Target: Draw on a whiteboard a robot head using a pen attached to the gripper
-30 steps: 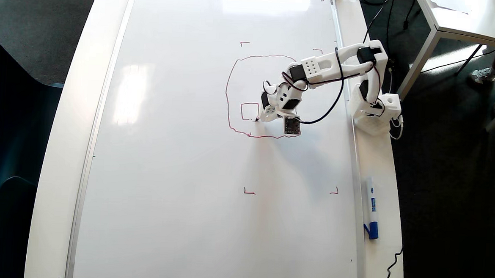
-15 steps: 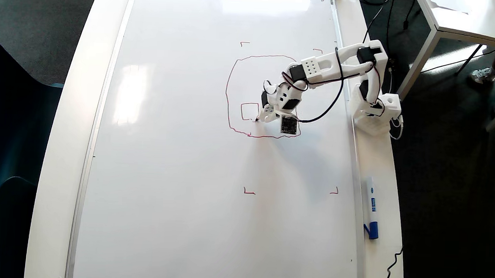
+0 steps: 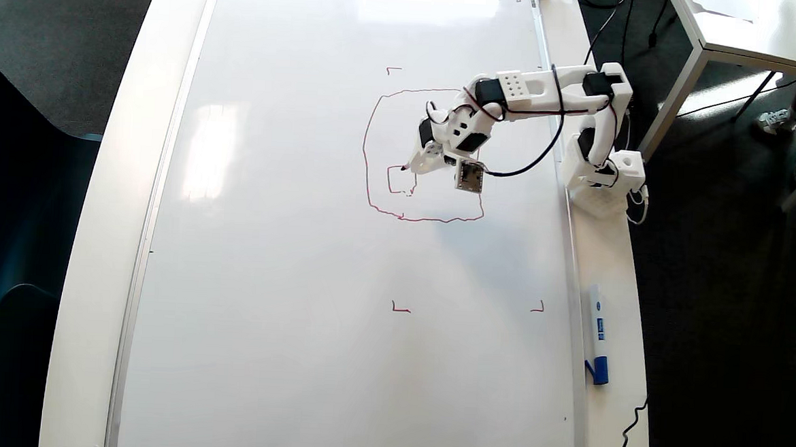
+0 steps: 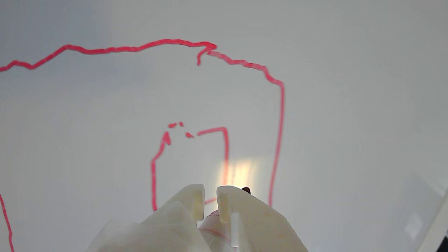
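Since the earlier overhead frames the gripper (image 3: 420, 165) has swung toward the far side of the whiteboard (image 3: 287, 258), from the small square's near right corner to its far right corner. Its jaws are closed on the pen (image 4: 214, 217), whose dark tip (image 3: 404, 168) sits at the square's far edge. No writing can be read on the pen; the blue-capped marker (image 3: 597, 333), lying on the right strip of the surface (image 3: 610, 262), has a blue label too small to read. The robot head (image 3: 369, 147) so far is a wobbly red outline with one small square inside, its near right corner broken into dots in the wrist view. Wide bare board lies left and near. Red corner marks (image 3: 400, 309) frame the area. Dark carpet (image 3: 54, 28) surrounds the surface.
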Motion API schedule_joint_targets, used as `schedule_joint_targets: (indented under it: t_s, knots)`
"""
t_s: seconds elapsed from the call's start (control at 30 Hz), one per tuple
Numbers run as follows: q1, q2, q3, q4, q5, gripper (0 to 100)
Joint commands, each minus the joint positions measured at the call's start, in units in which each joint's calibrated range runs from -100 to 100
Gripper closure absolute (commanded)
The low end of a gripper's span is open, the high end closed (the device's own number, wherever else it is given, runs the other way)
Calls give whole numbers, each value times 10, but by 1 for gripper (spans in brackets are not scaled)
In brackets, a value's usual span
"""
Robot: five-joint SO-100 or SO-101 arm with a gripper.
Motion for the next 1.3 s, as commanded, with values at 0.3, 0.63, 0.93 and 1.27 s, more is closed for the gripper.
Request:
schedule_joint_targets:
  t_s: [0.3, 0.63, 0.93, 1.27]
  knots:
    - [149, -55, 91, 5, 27, 99]
    - [186, 18, 74, -33, 28, 99]
    - [194, 32, 71, -75, 52, 99]
    - [191, 82, 39, -75, 49, 99]
